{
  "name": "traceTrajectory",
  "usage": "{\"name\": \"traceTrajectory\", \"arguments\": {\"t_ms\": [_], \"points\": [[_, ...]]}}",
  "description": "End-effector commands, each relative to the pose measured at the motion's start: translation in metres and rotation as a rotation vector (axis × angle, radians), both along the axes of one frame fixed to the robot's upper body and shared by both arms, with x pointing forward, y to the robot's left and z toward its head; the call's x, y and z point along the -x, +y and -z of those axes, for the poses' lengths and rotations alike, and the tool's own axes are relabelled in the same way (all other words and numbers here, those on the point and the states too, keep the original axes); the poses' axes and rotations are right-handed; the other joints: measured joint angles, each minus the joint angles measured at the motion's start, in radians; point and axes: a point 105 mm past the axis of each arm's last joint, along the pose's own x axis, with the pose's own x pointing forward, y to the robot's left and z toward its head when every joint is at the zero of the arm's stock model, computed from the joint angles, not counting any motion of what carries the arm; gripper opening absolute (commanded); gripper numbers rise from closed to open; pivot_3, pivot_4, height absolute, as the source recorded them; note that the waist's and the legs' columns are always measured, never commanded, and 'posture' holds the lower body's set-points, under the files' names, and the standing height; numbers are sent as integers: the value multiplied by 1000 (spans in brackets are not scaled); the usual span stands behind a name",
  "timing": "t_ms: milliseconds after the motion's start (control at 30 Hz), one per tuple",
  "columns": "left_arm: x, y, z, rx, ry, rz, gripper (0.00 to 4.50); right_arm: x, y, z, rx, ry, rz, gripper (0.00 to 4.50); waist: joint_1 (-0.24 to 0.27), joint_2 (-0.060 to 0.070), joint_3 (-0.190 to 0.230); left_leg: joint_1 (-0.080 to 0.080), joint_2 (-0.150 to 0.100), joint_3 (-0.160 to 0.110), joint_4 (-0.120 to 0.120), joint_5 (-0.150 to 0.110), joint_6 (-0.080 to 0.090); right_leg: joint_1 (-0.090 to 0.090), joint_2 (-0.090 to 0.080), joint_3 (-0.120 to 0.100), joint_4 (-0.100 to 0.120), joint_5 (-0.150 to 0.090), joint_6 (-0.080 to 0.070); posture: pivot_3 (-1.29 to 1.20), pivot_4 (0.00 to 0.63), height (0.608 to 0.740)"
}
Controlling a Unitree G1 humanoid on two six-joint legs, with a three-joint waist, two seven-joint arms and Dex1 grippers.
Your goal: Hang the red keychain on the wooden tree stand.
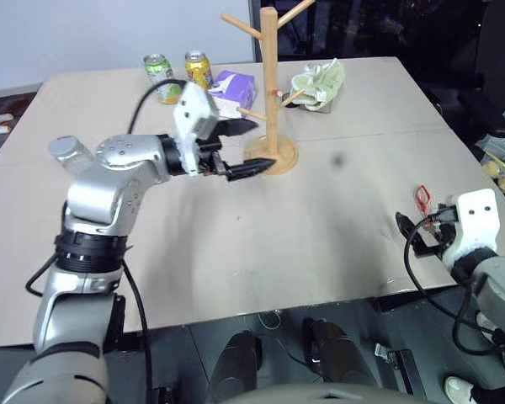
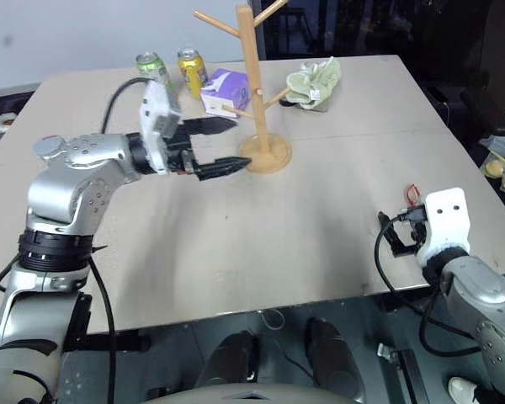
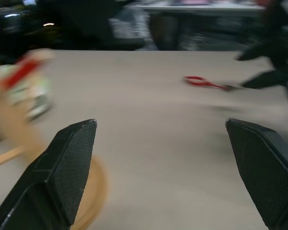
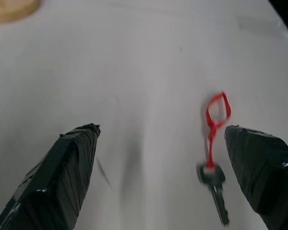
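From my head camera: the red keychain (image 1: 422, 199) lies flat on the table (image 1: 337, 227) at about four o'clock from the wooden tree stand (image 1: 270, 93), well apart from it and near the table's right edge. My right gripper (image 1: 417, 231) hangs just beside the keychain, on the near side, so the loop sits at roughly twelve o'clock from its fingers. My left gripper (image 1: 236, 147) hovers by the stand's round base, jaws wide and empty, far from the keychain. The right arm is plainly the nearer one.

From my left wrist: both black pads stand wide apart with nothing between them; the stand's base (image 3: 93, 191) is beside one pad, and the keychain (image 3: 201, 82) lies far across the table, close to my right gripper's dark fingers.

From my right wrist: my jaws are wide and empty. The keychain (image 4: 215, 120) lies between the fingers but closer to one of them, its long axis running away from me, red loop at the far end, dark key (image 4: 216, 189) at the near end. I judge a short reach forward and down would bracket the strap.
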Motion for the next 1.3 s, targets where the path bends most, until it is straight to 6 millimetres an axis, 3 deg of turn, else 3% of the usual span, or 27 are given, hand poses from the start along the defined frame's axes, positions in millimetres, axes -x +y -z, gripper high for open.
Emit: {"name": "traceTrajectory", "arguments": {"t_ms": [33, 400, 767, 1033, 1167, 1300], "points": [[0, -22, 1, -13, -47, 92, 4430, -9, -10, -5, -55, -39, -13, 4500, -2, 0, 0, 0, 0, 0, 1, 0, 0, 0, 0, 1, 0, 0, 0, 0, 150, 740], [9, -47, 17, 6, -28, 183, 4430, -46, -36, 12, -104, -19, 98, 4500, 0, 1, 0, -1, 0, 0, 1, 0, 0, -1, 1, 2, 0, 1, 2, 0, 150, 740], [13, -49, 16, 2, -19, 183, 4430, -65, -53, 46, -121, 48, 127, 4500, -1, 1, 0, -1, 0, 0, 1, 0, 0, -1, 1, 2, 0, 2, 4, 0, 150, 740], [15, -51, 15, 4, -18, 186, 4430, -75, -56, 53, -125, 44, 103, 4500, -3, 1, 0, 0, 0, 1, 1, 0, 0, 0, 2, 3, 0, 2, 4, 0, 150, 740], [16, -52, 14, 6, -18, 188, 4500, -75, -55, 55, -158, 48, 93, 3285, -3, 1, 0, 0, 0, 1, 1, 0, 0, -1, 2, 3, 1, 3, 4, 0, 150, 740], [18, -51, 15, 7, -11, 188, 4500, -71, -52, 56, -160, 55, 80, 1471, -3, 1, 0, 0, 0, 0, 1, 0, 0, -1, 2, 3, 1, 3, 4, 0, 150, 740]]}}
